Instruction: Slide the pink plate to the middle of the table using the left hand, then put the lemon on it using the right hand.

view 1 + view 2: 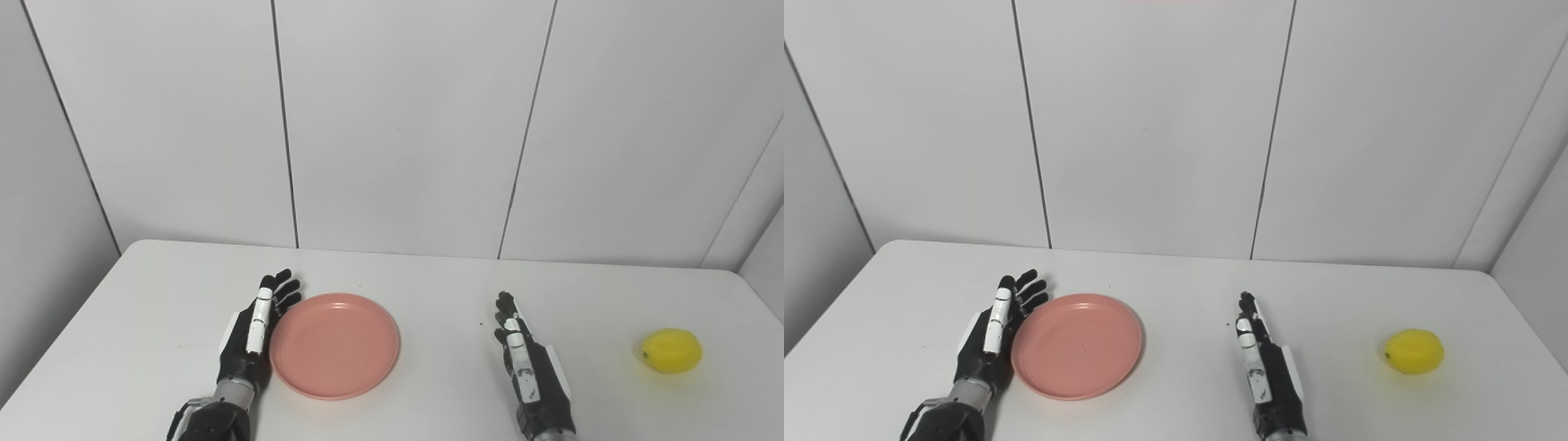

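Observation:
A round pink plate [334,346] lies flat on the white table [429,288], left of centre, with nothing on it. My left hand [256,334] stands on edge against the plate's left rim, fingers straight and apart, holding nothing. A yellow lemon [671,350] rests far to the right on the table. My right hand [528,367] lies open between plate and lemon, fingers extended, well short of the lemon. In the right eye view the plate [1077,345], the lemon [1413,351], the left hand [995,327] and the right hand [1265,370] appear in the same layout.
White panelled walls [398,122] close in the table at the back and both sides. The table's rounded far corners show at left and right.

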